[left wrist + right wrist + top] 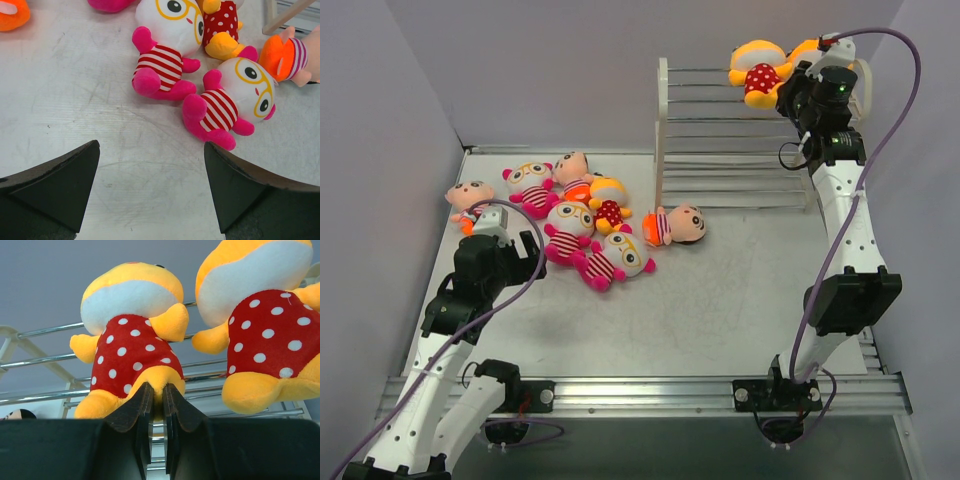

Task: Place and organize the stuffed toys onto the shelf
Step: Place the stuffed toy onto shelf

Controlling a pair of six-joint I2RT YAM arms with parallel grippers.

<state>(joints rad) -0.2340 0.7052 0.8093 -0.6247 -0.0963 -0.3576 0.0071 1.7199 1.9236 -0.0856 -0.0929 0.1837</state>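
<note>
**Two spotted dolls up on the shelf**

The white shelf [663, 130] stands at the back of the bench [720, 290], on the right side. Two yellow dolls with red spotted bodies lie side by side on its top level: the left spotted doll [131, 340] and the right spotted doll [265, 335]. The right pincer [156, 389] is up there too. Its fingers are almost shut, with just a thin slit between them. The tips touch the bottom of the left spotted doll. I cannot tell if they pinch any cloth.

The left pincer [151, 150] hangs low over bare bench. It is wide open and has nothing in it. Just past it lie the first glasses doll [167, 55] and the second glasses doll [235, 100], both with pink stripes. More dolls lie in a bunch beside them. One peach doll [678, 226] lies alone near the foot of the shelf.
</note>
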